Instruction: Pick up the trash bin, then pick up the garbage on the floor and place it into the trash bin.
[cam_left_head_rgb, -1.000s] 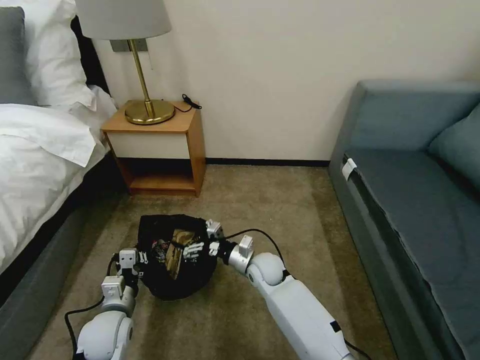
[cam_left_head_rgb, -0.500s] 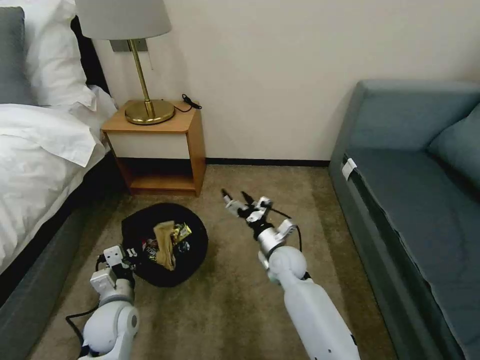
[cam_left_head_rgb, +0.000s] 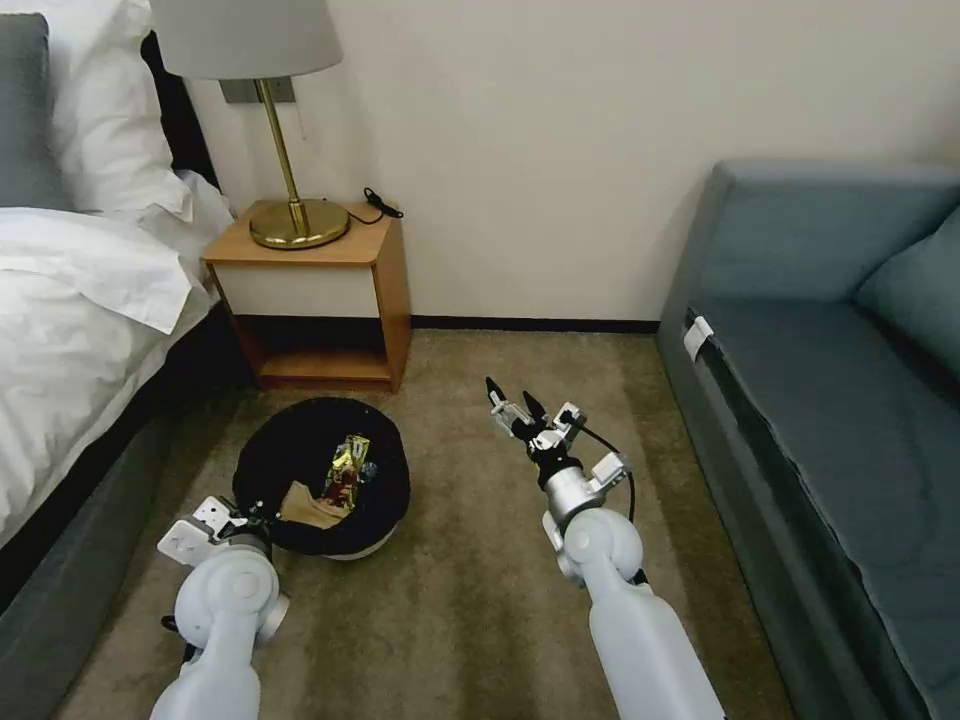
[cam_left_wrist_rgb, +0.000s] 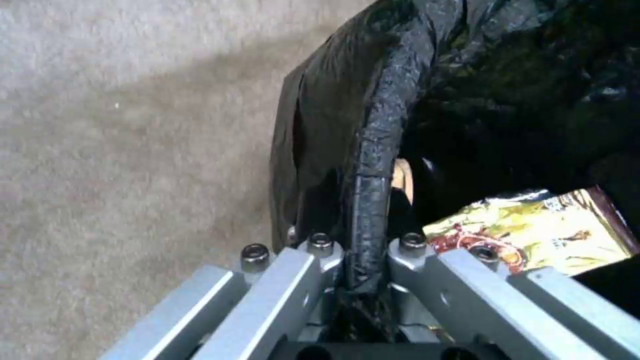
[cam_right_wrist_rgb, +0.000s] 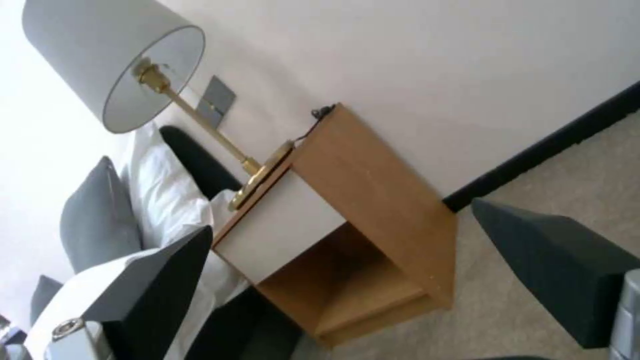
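fingers of the left gripper (cam_left_wrist_rgb: 365, 250) clenched on the near rim of the trash bin (cam_left_head_rgb: 300, 445), one inside the black bag liner, one outside. bin sits tilted on the carpet (cam_left_head_rgb: 470, 610) near the bed (cam_left_head_rgb: 70, 330), mouth facing up and toward the robot, white base showing at its near right. inside: a tan crumpled wrapper (cam_left_head_rgb: 305, 505) nearest the held rim, a shiny gold-brown snack wrapper (cam_left_head_rgb: 347, 465) beyond it. fingers of the right gripper (cam_left_head_rgb: 512, 402) spread apart, nothing between them, raised over bare carpet to the right of the bin and well apart from it, tips aimed at the far wall. beyond the bin: wooden nightstand (cam_left_head_rgb: 320, 290) against the wall, brass lamp (cam_left_head_rgb: 285, 150) on top. blue-grey sofa (cam_left_head_rgb: 830, 400) along the carpet's right edge.
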